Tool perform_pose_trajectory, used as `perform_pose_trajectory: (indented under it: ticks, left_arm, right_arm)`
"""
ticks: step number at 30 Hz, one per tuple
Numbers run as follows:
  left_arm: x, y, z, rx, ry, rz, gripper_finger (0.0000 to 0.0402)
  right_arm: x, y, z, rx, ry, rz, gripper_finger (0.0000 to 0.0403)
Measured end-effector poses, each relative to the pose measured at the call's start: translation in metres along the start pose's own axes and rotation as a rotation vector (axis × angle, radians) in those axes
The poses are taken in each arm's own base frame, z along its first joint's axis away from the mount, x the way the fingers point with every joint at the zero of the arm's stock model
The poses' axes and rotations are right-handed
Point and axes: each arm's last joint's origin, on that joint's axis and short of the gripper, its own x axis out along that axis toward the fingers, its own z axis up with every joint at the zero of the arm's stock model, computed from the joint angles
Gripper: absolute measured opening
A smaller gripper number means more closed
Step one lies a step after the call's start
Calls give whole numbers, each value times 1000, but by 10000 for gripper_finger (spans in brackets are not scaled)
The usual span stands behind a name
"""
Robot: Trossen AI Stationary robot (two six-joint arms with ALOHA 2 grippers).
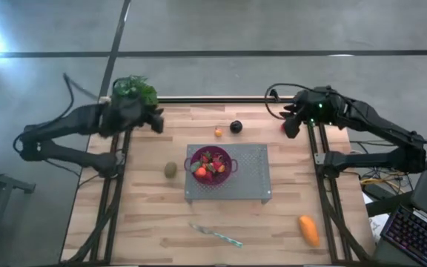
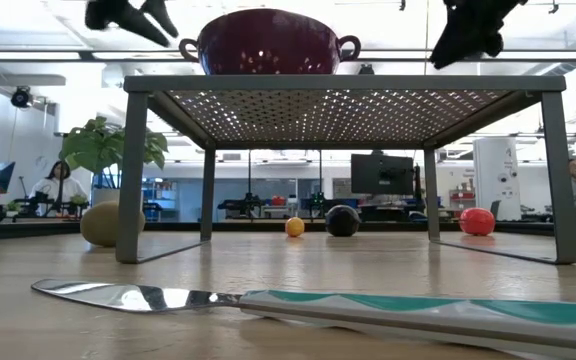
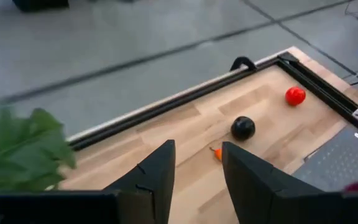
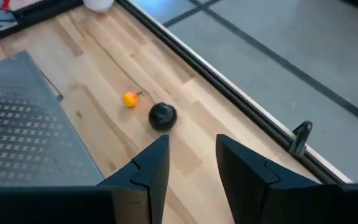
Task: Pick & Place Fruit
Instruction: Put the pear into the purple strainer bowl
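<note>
Strawberries [image 1: 207, 169] in colander [image 1: 212, 165]: high view only, hidden low.

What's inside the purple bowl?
The purple bowl on the metal rack holds red strawberries and small orange pieces. Anything under that pile is hidden.

perforated metal stand [image 1: 247, 182] with purple colander [image 1: 212, 165] hogging table center, kiwi [image 1: 170, 170] just off its 9 o'clock, plum [image 1: 236, 127] and tiny orange piece [image 1: 219, 133] at 12, knife [image 1: 215, 235] at 6, wide open wood at 7 o'clock
</note>
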Motion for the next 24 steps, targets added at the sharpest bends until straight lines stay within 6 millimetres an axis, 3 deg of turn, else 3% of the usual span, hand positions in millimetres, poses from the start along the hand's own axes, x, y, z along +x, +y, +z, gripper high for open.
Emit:
perform_pose_trajectory:
  ticks: [8, 14, 19, 24]
  left_arm:
    - [76, -11, 35, -45, 171, 41, 202]
    - [139, -32, 57, -35, 315, -64, 249]
    - [182, -51, 71, -36, 369, -143, 259]
    - [220, -63, 69, -102, 448, -186, 257]
  right_arm:
    - [7, -12, 1, -9, 21, -44, 103]
    - [7, -12, 0, -49, 30, -40, 107]
    - [12, -12, -1, -65, 59, -45, 116]
    - [17, -16, -2, -84, 85, -66, 111]
